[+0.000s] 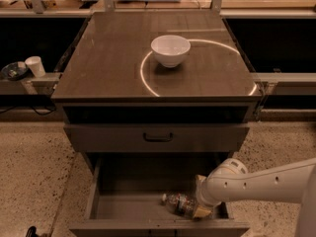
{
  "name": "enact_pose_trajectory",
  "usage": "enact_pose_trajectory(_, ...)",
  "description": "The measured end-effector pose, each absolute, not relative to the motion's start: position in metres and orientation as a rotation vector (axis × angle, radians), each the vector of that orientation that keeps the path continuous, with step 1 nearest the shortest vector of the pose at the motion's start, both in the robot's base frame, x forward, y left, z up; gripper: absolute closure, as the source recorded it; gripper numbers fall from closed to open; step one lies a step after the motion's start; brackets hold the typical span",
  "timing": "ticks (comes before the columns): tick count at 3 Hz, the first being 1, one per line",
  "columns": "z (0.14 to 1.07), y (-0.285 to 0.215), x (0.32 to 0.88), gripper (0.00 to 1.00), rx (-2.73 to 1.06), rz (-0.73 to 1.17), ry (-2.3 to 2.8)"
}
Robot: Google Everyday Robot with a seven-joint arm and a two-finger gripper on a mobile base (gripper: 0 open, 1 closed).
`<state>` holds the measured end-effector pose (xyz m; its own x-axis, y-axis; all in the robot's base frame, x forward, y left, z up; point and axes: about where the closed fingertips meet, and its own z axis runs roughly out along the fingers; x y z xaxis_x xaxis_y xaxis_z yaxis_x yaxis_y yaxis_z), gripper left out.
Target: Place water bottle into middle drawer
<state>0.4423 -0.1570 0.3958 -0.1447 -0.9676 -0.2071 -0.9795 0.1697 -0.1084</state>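
Water bottle (178, 203) lies on its side on the floor of the middle drawer (128, 209), in the near right part of the tray, with its white cap pointing left and its body running right toward the claw (201, 209). The middle drawer is pulled out toward the near side, and its left half shows bare grey metal. The claw is inside the drawer, at the right end of the bottle and touching or almost touching it; it is open and not gripping the bottle. The white arm (261, 181) enters from the right edge of the scene and bends down into the drawer. Above and farther back, the upper drawer front (98, 137) is closed, with a dark handle (158, 138) at its centre. On the desk (108, 68) top, a white bowl (170, 50) stands upright near the middle, toward the far side. A white paper cup (35, 65) stands on a ledge at the far left, well apart from the desk.
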Motion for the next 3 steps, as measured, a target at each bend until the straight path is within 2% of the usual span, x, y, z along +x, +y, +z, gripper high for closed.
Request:
enact_pose_trajectory(1, 0.403, -0.159, 0.443, 0.16, -1.88, 0.071, 2.214)
enact_pose_trajectory(2, 0.432, -0.171, 0.43, 0.14, -1.85, 0.025, 2.201)
enact_pose_trajectory(3, 0.503, -0.193, 0.361, 0.0, -1.757, -0.058, 2.134)
